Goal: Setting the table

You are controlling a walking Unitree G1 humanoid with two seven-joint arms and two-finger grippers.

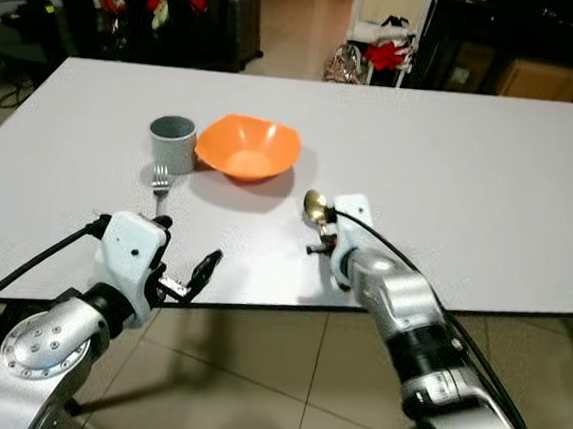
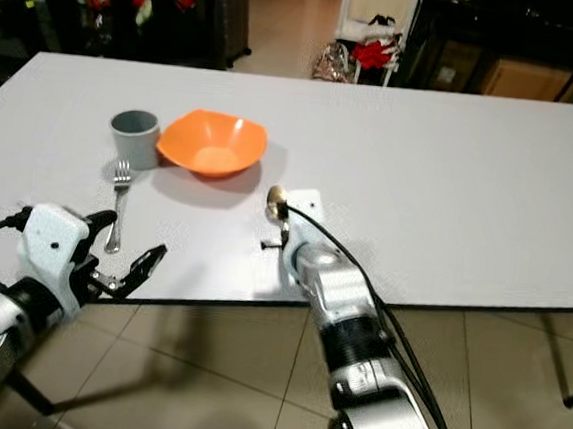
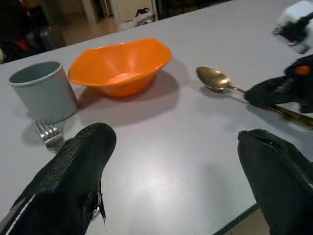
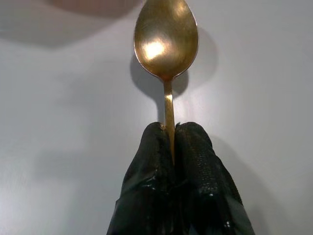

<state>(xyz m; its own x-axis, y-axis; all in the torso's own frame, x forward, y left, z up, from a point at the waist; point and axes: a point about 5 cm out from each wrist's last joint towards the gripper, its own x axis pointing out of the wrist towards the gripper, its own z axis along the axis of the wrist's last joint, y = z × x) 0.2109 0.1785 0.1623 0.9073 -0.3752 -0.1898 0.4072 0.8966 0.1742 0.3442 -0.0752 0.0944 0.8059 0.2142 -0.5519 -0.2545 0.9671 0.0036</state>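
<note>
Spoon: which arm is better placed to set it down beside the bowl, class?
Right. The right pincer is shut on the spoon beside the bowl; the left pincer is open and holds nothing.

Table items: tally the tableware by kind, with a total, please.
Bowl, orange: 1
Cup, grey: 1
Fork: 1
Spoon, gold, held in the shut right gripper: 1
Total: 4
</note>
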